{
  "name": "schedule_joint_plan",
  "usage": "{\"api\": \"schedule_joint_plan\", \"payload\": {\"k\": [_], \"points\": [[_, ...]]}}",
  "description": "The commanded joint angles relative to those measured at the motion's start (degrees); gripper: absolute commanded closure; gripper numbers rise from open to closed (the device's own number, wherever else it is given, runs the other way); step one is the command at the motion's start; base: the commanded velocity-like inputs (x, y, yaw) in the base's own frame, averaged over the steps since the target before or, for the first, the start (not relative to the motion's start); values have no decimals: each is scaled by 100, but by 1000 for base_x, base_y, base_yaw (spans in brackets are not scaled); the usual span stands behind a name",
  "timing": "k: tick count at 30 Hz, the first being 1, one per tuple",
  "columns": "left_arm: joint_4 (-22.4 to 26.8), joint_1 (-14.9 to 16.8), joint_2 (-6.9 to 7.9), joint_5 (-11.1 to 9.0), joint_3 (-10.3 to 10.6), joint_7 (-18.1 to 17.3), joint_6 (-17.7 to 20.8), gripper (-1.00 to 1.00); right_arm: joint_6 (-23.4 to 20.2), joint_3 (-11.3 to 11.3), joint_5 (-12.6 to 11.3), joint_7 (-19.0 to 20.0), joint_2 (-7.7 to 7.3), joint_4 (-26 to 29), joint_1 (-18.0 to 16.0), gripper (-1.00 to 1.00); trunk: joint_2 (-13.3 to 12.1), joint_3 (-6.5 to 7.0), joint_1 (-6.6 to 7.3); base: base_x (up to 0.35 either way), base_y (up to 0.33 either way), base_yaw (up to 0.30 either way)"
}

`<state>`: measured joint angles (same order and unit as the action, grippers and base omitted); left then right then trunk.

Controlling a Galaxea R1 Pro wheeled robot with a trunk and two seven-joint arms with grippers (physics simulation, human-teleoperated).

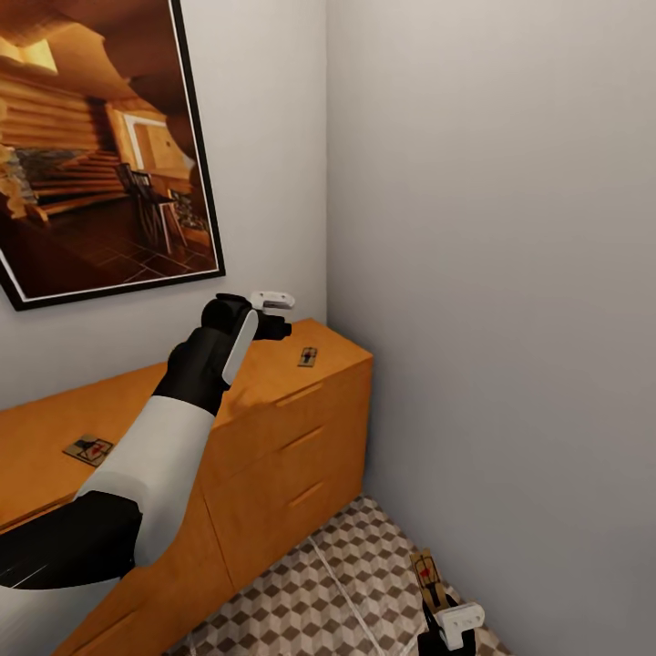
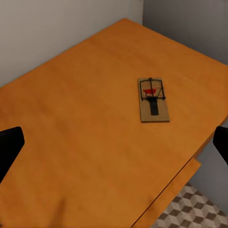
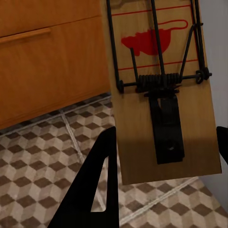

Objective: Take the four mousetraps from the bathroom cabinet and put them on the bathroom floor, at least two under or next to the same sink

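Grey-walled bathroom corner, cube-tiled bathroom floor (image 1: 301,592) at six o'clock. Left gripper (image 1: 271,314) spread wide above cabinet (image 1: 273,401) — far mousetrap (image 2: 153,99) at three o'clock, near mousetrap (image 1: 88,448) at eight. Right gripper (image 1: 456,629) clenched on held mousetrap (image 3: 159,85), low. Likely mid-retrieval; next: descend, clamp far board.

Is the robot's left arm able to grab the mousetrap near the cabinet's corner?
Probably yes. The left gripper hovers open above the cabinet top, and the mousetrap lies flat just ahead with nothing around it.
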<state>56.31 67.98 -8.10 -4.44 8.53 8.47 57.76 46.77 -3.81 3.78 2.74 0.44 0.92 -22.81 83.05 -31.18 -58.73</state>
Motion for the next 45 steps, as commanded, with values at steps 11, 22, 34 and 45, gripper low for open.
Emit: {"api": "schedule_joint_plan", "payload": {"k": [11, 22, 34, 45], "points": [[3, 4, 1, -48, 16, 50, 22, -100, 16, -37, -24, -1, 0, -4, -4, 100, 3, -102, 0, 0, 0, 0], [-186, 4, -11, -48, 172, 50, 24, -100, 16, -41, -24, -1, 0, -4, -4, 100, 3, -121, 0, 19, 0, 0], [-996, 37, -66, -66, 585, 63, 34, -100, 14, -41, -25, -1, 20, -4, -4, 100, 3, -121, 0, 1, 0, 0], [-2031, 1085, -69, -120, 530, 67, 34, -100, 13, -41, -18, -1, 66, -4, -4, 100, 3, -121, 0, 0, 0, 0]]}}
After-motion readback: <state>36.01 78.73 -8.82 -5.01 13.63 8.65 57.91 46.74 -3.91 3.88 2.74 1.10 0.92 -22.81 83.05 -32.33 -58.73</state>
